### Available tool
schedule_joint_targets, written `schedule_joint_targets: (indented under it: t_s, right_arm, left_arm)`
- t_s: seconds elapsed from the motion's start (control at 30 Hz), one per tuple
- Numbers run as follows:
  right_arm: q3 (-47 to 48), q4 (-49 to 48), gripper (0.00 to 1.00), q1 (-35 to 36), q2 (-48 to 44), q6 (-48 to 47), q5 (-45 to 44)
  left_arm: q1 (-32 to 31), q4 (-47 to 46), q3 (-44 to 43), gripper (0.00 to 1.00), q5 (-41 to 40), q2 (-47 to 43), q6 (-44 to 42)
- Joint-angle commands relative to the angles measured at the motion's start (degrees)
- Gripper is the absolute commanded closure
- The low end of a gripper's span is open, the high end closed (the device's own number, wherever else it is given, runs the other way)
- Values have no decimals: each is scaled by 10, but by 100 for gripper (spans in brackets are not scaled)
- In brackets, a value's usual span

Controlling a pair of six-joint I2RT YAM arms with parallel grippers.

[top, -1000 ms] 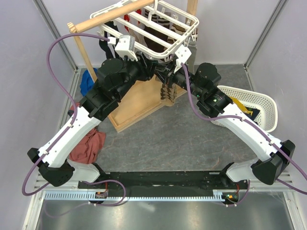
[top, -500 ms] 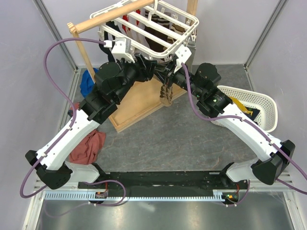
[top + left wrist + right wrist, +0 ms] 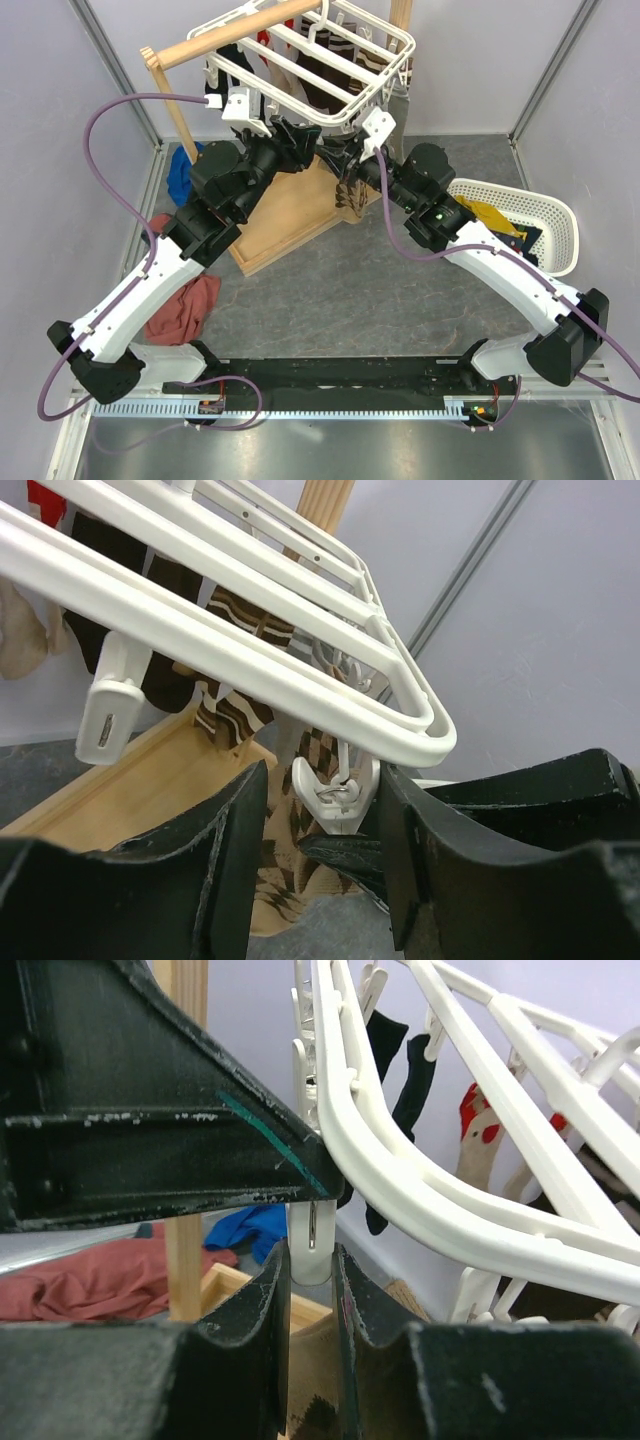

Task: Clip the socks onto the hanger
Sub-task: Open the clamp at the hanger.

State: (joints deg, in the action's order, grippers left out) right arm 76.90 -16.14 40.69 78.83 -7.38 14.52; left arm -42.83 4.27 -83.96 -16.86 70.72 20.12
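The white hanger [image 3: 395, 62] hangs from the wooden pole, and both grippers reach under its front rail. My left gripper [image 3: 320, 800] is open around a white clip peg [image 3: 337, 798], its fingers either side of the peg's wings. My right gripper [image 3: 312, 1255] is shut on the top of a brown argyle sock [image 3: 350, 195], raised so the peg's tip [image 3: 311, 1235] sits between its fingertips. Two dark socks [image 3: 415, 1075] and a tan sock with red-and-white figures [image 3: 475, 1140] hang clipped farther along the hanger [image 3: 420, 1200]. Something yellow [image 3: 493, 214] lies in the basket.
The wooden pole stand [image 3: 200, 45] and its tray-like base [image 3: 290, 215] sit under the hanger. A white mesh basket [image 3: 540, 215] stands at the right. A red cloth [image 3: 185, 305] and a blue cloth [image 3: 182, 170] lie on the left.
My left arm has moved slightly left and toward the front under the hanger's front rail and its jaws have widened. The right gripper has shifted slightly left with the argyle sock, staying shut.
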Motion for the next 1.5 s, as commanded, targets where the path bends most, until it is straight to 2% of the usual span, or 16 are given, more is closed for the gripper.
schedule_joint_targets:
  t_s: [0.0, 0.37, 0.57, 0.77, 0.8, 0.87, 0.9, 0.97, 1.0, 1.1, 1.2, 1.27, 1.47]
  right_arm:
    - [-38, -75, 100, 4, -17, -80, -12]
    - [-36, -70, 100, 13, -22, -144, -35]
    - [-31, -58, 100, 18, -18, -140, -28]
    - [-12, -28, 97, 19, -17, -105, -28]
    - [-10, -22, 92, 19, -17, -92, -30]
    - [-4, -9, 84, 19, -19, -74, -37]
    - [-1, -2, 74, 19, -20, -65, -41]
    - [12, 30, 63, 18, -22, -43, -49]
    - [18, 44, 54, 19, -25, -33, -52]
    - [34, 100, 39, 19, -43, 4, -70]
    - [40, 159, 30, 19, -68, 34, -106]
    - [58, 252, 26, 18, -79, 45, -142]
    - [76, 477, 21, 7, -101, 67, -315]
  left_arm:
    - [4, -40, 3, 46, -5, -21, 11]
    - [7, -36, -7, 49, 10, -7, 15]
    - [8, -39, -9, 61, 17, -1, 21]
    - [9, -38, -7, 83, 17, -4, 19]
    - [9, -37, -7, 89, 15, -5, 17]
    - [10, -34, -7, 94, 10, -8, 5]
    - [10, -33, -7, 98, 10, -8, 1]
    - [10, -31, -9, 98, 8, -9, -17]
    - [10, -30, -12, 98, 8, -8, -25]
    - [10, -13, -26, 98, 9, 1, -54]
    - [10, -3, -34, 98, 17, 7, -78]
    - [10, 0, -37, 98, 24, 10, -92]
    - [10, 10, -45, 98, 35, 15, -119]
